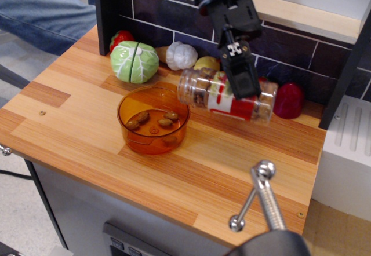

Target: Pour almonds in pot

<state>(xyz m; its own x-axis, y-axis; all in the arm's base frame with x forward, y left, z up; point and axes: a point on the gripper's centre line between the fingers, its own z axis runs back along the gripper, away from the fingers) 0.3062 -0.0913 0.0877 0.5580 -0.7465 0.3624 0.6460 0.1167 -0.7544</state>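
Observation:
The translucent orange pot (152,119) stands on the wooden counter, left of centre, with several brown almonds (153,119) on its bottom. My gripper (242,87) is shut on a clear jar (225,95) with a red-white-green label. It holds the jar nearly horizontal above the counter, with the mouth pointing left, just above and right of the pot's rim. More almonds (259,109) show through the jar, at both ends.
A green cabbage (134,62), a white garlic (182,55), a red toy vegetable (288,100) and other toy produce line the dark tiled back wall (168,14). A metal handle (262,193) rises at the front right. A person's leg (40,13) is at the top left.

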